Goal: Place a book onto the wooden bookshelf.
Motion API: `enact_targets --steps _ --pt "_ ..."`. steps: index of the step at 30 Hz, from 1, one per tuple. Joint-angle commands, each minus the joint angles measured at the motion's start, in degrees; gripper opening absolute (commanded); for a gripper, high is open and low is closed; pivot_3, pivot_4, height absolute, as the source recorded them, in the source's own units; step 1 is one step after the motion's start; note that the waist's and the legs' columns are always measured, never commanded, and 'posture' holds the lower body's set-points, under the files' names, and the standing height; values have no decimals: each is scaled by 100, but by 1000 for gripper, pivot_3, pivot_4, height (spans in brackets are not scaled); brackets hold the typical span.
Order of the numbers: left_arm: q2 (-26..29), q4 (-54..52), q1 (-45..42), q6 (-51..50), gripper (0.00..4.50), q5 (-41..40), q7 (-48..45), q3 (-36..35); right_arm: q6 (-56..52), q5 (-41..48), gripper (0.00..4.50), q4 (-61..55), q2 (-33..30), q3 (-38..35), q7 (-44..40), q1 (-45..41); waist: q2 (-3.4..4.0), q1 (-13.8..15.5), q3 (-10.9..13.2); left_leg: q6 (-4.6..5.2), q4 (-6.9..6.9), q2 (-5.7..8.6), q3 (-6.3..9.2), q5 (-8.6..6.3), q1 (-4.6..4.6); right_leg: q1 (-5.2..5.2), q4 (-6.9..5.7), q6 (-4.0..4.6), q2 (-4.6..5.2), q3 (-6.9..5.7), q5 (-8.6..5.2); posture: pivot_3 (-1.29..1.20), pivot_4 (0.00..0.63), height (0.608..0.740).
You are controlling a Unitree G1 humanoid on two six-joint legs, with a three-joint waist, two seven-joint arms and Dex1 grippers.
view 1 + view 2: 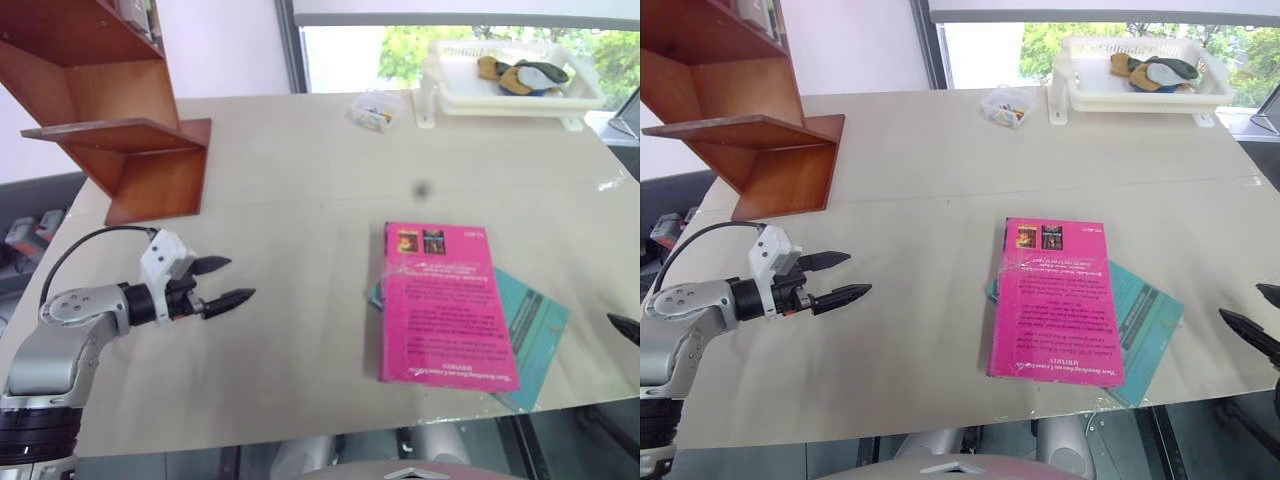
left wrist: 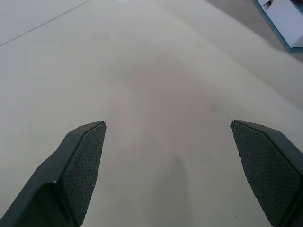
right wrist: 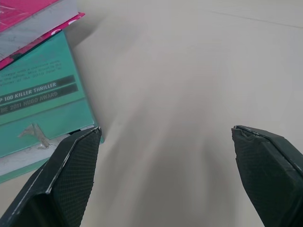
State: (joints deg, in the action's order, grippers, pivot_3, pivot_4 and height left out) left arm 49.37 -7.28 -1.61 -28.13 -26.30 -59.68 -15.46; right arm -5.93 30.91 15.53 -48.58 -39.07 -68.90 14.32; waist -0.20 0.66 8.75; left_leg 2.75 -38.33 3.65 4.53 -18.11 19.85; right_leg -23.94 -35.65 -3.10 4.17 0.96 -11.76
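Two books are seen stacked on the table (image 1: 300, 150), at approx 4 o'clock from table centre in the head views. The book (image 1: 445, 305), bright pink, lies flat on top w/ two small dark pictures at its far edge. A teal book (image 1: 535, 325) is half covered beneath it, skewed, one corner poking out toward 4 o'clock; dark stripes w/ white lettering are visible on it in the right wrist view.

The wooden bookshelf (image 1: 120, 120) is placed at approx 10 o'clock, well apart from the book; reddish-brown, slanted side panels, standing on the tabletop.

L gripper (image 1: 222, 283) is held above bare table at approx 8 o'clock, pointing toward 3 o'clock; jaws spread wide, nothing between them. R gripper (image 1: 1258, 315) is seen at the 4 o'clock edge, just beside the teal book's corner but not touching; jaws spread wide too, nothing grasped.

At 1 o'clock, far table edge: white basket (image 1: 450, 85) w/ a few yellow and dark items inside. Near it at 12 o'clock, a small clear container (image 1: 377, 109) w/ small contents, too small to identify.
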Motion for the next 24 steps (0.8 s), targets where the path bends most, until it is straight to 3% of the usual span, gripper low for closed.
enact_targets --steps 1,9,24 --pt "98 -173 29 43 4457 -90 10 -233 123 22 4500 -77 8 -58 48 -61 0 1 0 0 0 0 0 0 0 0 0 0 0 0 0 0 150 740" --pt "137 -210 23 45 4457 -165 -6 -299 -8 23 4500 -181 84 31 90 -13 0 1 0 0 0 0 0 0 0 0 0 0 0 0 0 0 150 740" --pt "450 -334 -212 -82 4457 -908 -705 -651 -1258 294 4500 -1228 380 534 324 472 1 2 2 0 0 -4 1 0 0 0 0 1 -1 -1 0 0 150 740"
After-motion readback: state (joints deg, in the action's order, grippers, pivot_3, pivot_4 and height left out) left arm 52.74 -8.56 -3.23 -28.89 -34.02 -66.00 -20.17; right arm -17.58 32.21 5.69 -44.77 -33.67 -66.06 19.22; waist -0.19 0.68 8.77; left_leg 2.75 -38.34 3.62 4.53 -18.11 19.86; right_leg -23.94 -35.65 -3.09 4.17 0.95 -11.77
